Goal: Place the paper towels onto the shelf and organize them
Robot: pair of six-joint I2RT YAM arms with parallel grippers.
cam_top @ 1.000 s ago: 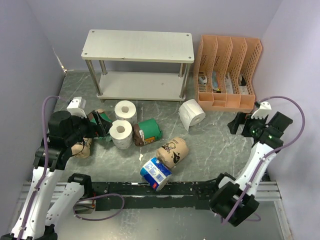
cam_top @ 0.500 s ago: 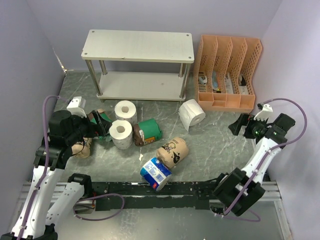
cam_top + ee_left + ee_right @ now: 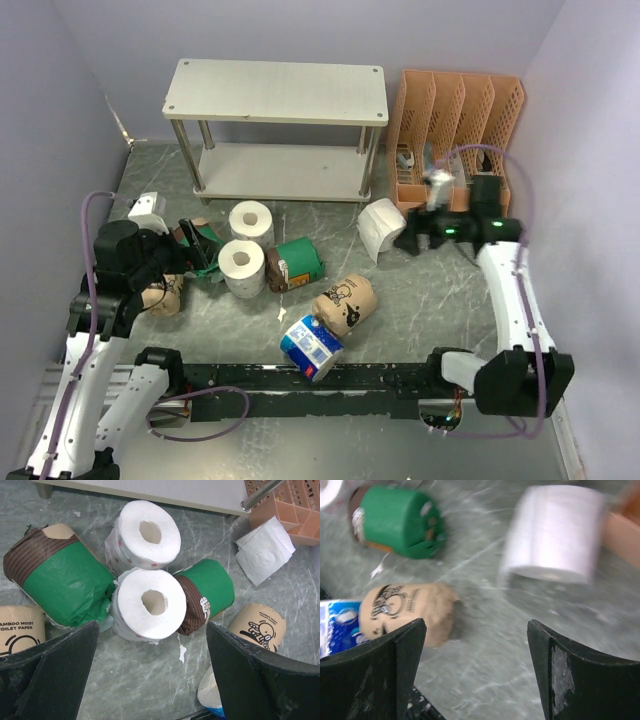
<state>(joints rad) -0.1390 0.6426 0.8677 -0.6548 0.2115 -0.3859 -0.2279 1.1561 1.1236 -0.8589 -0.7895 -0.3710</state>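
Note:
The shelf (image 3: 275, 90) stands at the back, both boards bare. On the floor lie three white rolls (image 3: 251, 222) (image 3: 242, 267) (image 3: 383, 228), two green rolls (image 3: 298, 262) (image 3: 205, 245), two tan rolls (image 3: 345, 302) (image 3: 165, 297) and a blue-and-white roll (image 3: 311, 346). My left gripper (image 3: 190, 255) is open and empty beside the left green roll (image 3: 65, 585), just short of the near white roll (image 3: 148, 605). My right gripper (image 3: 410, 240) is open and empty, right of the lone white roll (image 3: 552, 532), which lies ahead of the jaws in the blurred right wrist view.
An orange slotted file organizer (image 3: 455, 145) stands right of the shelf, close behind the right arm. Purple walls close in on both sides. A small paper scrap (image 3: 181, 651) lies on the grey marbled floor.
My right arm has swung from the far right wall in toward the centre, ending beside the lone white roll. My left arm has barely moved. No roll has moved.

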